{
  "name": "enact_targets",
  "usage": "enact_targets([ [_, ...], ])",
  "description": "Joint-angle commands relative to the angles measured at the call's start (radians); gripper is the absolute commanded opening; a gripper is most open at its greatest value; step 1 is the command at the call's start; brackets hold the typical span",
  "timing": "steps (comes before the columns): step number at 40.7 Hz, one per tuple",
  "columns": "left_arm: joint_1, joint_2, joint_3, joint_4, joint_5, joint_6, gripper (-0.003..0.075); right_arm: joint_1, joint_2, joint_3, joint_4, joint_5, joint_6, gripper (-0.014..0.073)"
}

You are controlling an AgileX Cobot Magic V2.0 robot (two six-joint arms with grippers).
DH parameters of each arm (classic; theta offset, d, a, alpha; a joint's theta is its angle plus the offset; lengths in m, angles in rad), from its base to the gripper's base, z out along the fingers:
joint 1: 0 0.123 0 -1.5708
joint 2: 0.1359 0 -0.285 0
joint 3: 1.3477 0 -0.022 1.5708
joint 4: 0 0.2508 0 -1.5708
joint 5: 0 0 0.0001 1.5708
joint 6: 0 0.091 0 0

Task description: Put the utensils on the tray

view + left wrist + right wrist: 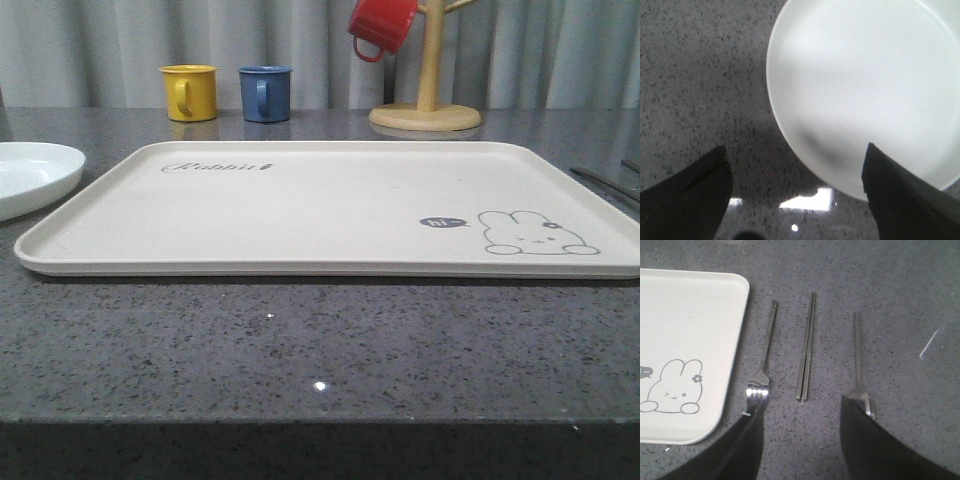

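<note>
Tray [330, 205] lies bare on the counter [320, 350]; nothing loaded yet. Right pincer [800, 440] part open, empty, above chopsticks [806, 347]. Fork [762, 365] lies between chopsticks and tray, spoon [859, 365] beyond them. Left pincer [795, 195] released, straddling the plate [865, 90] rim. Judgement: take 1 item per grasp, centre on the pair, pinch both sticks together.

Dark grey speckled stone counter [320, 350], polished; it carried small bright glints of overhead light near the front edge. Pale grey pleated curtain [110, 45] closed off the whole back. At the counter's far edge stood a yellow mug [190, 92], a blue mug [265, 94], and a wooden mug tree [427, 95] with a red mug [380, 25] hung on it.
</note>
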Motion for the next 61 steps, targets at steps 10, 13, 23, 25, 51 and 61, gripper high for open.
enact_targets([
  [10,0.039,0.160,-0.104,-0.170,-0.074,0.090,0.0524,-0.003,0.012,-0.033,0.000,-0.067,0.000,0.0377],
  [13,0.039,0.187,-0.109,-0.177,-0.074,0.090,0.0524,-0.003,0.012,-0.033,0.000,-0.067,0.000,0.0377],
  [23,0.039,0.227,-0.109,-0.182,-0.081,0.090,0.0462,-0.003,0.012,-0.033,0.000,-0.067,0.000,0.0377],
  [25,0.039,0.227,-0.109,-0.182,-0.082,0.090,0.0425,-0.003,0.012,-0.033,0.000,-0.067,0.000,0.0377],
  [51,0.039,0.221,-0.122,-0.153,-0.055,0.090,-0.0020,-0.003,0.012,-0.033,0.000,-0.067,0.000,0.0377],
  [61,0.039,0.156,-0.221,-0.176,0.011,0.090,-0.0020,-0.003,0.012,-0.033,0.000,-0.067,0.000,0.0377],
])
